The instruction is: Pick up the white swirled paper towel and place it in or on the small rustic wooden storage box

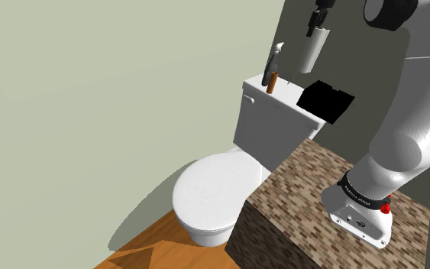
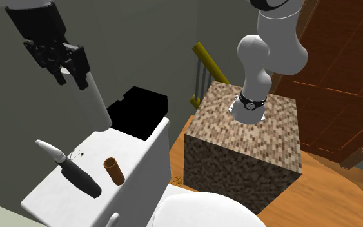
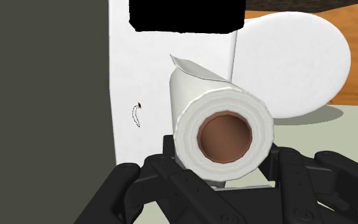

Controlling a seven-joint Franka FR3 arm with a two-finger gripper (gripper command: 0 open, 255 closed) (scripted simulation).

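The white paper towel roll (image 1: 312, 52) hangs in the air above the toilet tank, clasped at its upper end by my gripper (image 1: 316, 19), which is shut on it. In the wrist view the roll (image 3: 222, 130) shows its brown core end-on between the fingers of the gripper (image 3: 225, 164). The storage box (image 1: 326, 101) is drawn plain black and sits on the tank's end nearest the stand. In the second exterior view the roll (image 2: 95, 100) hangs under the gripper (image 2: 77, 68), just left of the box (image 2: 138, 111). From the wrist the box (image 3: 187, 16) lies beyond the roll.
On the white tank lid (image 1: 286, 98) stand a spray bottle (image 1: 274, 59) and a small brown cylinder (image 1: 270, 82). The closed toilet lid (image 1: 209, 195) lies below. The mottled stand (image 1: 312, 191) adjoins the tank. A dark wall runs behind it.
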